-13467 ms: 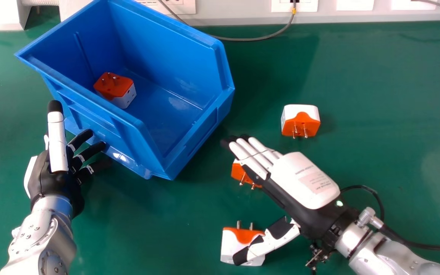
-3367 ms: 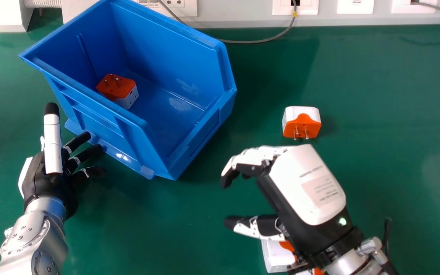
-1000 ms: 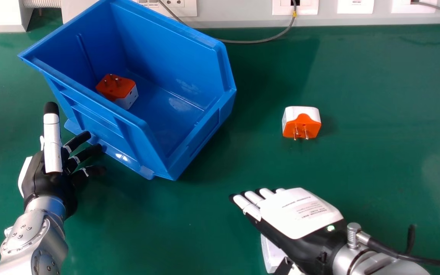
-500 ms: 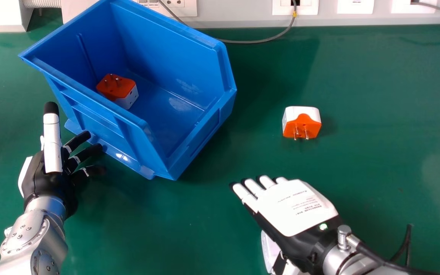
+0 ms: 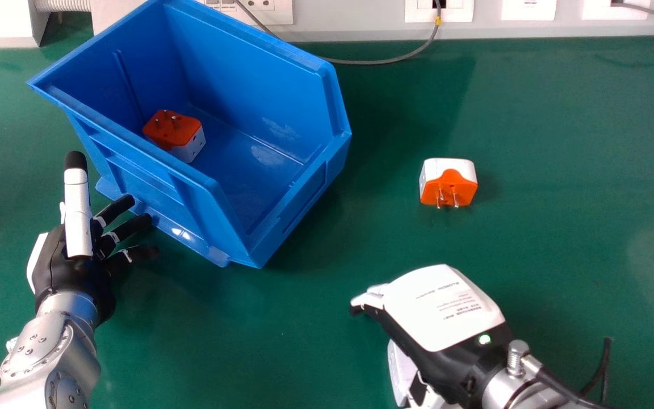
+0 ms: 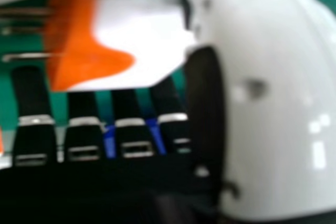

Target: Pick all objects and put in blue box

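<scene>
In the head view my right hand (image 5: 440, 318) is low at the right of centre, its fingers bent down round a white-and-orange plug adapter (image 5: 399, 372) that is partly covered by the hand. From the right hand view, the curled fingers of my right hand (image 6: 83, 129) and its thumb lie close about the adapter (image 6: 142, 40), whose metal pins point away from the thumb. One adapter (image 5: 175, 132) lies inside the blue box (image 5: 236, 227); another adapter (image 5: 448, 183) sits on the table, right of the box. My left hand (image 5: 68, 272) rests open beside the box's near-left side.
An orange patch (image 6: 1, 142) appears beyond the fingers in the right hand view. A grey cable (image 5: 384, 60) runs behind the box along the wall sockets. Green table (image 5: 577, 227) extends to the right of the box and between the hands.
My right hand's fingers, straight half a second ago, have curled down round the adapter. Over the last seconds the hand has turned and shifted nearer the bottom edge. The left hand has stayed still.
</scene>
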Robot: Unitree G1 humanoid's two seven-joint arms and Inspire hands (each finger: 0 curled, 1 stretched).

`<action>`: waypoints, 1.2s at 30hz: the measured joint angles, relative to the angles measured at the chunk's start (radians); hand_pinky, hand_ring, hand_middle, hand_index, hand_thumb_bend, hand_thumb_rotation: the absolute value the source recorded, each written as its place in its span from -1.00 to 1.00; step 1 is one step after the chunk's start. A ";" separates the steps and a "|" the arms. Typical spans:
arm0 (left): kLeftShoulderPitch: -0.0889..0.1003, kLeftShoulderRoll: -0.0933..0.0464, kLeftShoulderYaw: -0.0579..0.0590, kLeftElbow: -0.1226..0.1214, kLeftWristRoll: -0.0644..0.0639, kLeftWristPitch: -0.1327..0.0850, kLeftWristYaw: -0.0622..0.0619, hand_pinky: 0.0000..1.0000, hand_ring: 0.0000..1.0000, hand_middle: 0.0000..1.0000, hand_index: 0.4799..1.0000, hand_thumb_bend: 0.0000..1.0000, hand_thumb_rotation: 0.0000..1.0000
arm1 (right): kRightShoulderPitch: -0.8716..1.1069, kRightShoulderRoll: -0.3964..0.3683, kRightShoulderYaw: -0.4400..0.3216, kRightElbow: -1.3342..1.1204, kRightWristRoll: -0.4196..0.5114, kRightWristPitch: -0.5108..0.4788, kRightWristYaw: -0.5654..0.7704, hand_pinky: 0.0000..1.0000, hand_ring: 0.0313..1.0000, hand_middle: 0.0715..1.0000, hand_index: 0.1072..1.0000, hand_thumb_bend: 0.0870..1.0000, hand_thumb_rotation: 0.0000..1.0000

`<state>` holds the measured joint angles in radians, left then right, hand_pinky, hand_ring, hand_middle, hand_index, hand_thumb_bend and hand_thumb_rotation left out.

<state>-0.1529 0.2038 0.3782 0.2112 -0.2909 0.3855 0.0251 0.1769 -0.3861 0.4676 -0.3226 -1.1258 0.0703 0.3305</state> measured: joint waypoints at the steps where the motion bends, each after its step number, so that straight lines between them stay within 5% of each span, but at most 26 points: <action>1: 0.000 0.000 0.000 0.000 -0.001 0.000 0.000 0.28 0.45 0.65 0.56 0.74 0.87 | 0.002 0.001 -0.004 0.000 0.017 -0.001 -0.006 -0.08 0.19 0.32 0.22 0.13 -0.93; 28: -0.003 0.000 0.000 0.010 -0.001 -0.007 0.002 0.28 0.45 0.64 0.55 0.74 0.87 | -0.010 -0.026 -0.033 0.092 0.131 -0.209 -0.293 -0.29 -0.05 0.04 -0.01 -0.04 -0.98; 36: -0.003 0.001 0.000 0.007 -0.002 -0.003 0.002 0.27 0.45 0.64 0.55 0.74 0.87 | -0.037 -0.009 -0.067 0.152 0.185 -0.307 -0.470 -0.28 -0.08 0.00 -0.05 -0.06 -0.99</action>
<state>-0.1561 0.2043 0.3785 0.2181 -0.2928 0.3820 0.0270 0.1404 -0.3950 0.4011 -0.1708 -0.9409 -0.2363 -0.1396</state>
